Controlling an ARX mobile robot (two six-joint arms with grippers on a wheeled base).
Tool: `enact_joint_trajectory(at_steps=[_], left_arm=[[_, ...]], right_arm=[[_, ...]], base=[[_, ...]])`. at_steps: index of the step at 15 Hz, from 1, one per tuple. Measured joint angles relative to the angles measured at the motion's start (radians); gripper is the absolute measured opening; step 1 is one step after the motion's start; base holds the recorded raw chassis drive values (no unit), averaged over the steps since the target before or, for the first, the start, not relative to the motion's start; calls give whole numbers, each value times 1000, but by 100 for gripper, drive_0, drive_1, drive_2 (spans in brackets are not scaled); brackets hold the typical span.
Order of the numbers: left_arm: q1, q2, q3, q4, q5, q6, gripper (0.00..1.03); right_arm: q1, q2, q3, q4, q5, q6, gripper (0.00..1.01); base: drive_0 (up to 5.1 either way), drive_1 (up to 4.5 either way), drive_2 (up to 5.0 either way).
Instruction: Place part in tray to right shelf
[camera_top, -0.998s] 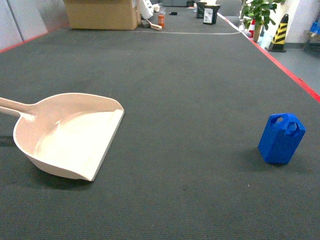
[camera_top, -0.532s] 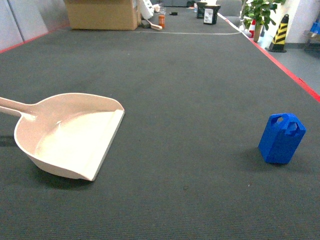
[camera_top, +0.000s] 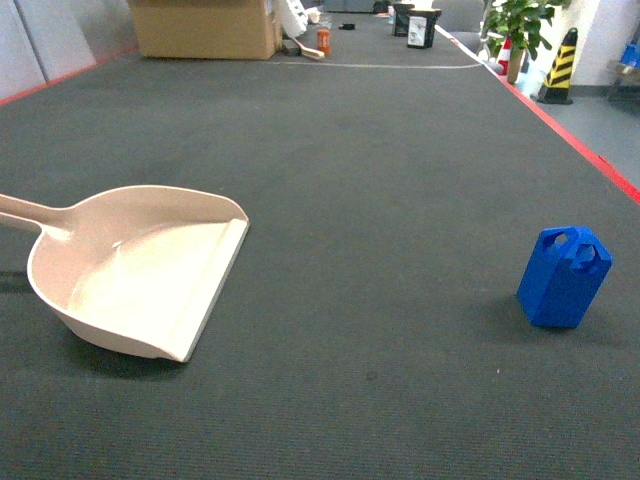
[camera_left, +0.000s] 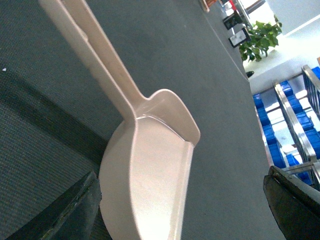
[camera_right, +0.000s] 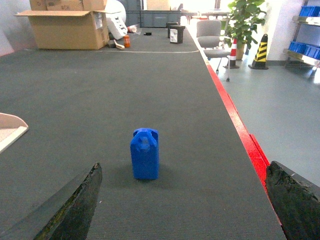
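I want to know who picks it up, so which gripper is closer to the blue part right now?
Right. The right gripper faces the part, which stands upright on the carpet just ahead, untouched. The left gripper is over at the tray, far to the part's left.

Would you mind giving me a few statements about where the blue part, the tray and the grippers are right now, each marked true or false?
1. The blue part stands upright on the dark carpet. True.
2. The part lies inside the tray. False: the tray holds nothing, and the part sits well off to its right in the head view.
3. The right gripper is shut on the part. False: its fingers are spread wide, with the part ahead of them and untouched.
4. The tray's handle points away from the part. True.
5. The left gripper is open, facing the tray. True.
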Motion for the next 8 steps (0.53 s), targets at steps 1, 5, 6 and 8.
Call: enact_joint_trajectory(at_steps=[1,5,6,8], left_arm=[[17,95,43,31,10,-18,98],[42,291,194,39,5,-52,98],[46,321,225,42,8,-56,98],[53,381,301,31,7,-62,98]], right_arm=[[0,0,0,0,0,0,98],[0,0,0,0,0,0,98],[0,0,0,0,0,0,98],[0,0,0,0,0,0,98]], base=[[0,0,0],[0,0,0],[0,0,0],[0,0,0]])
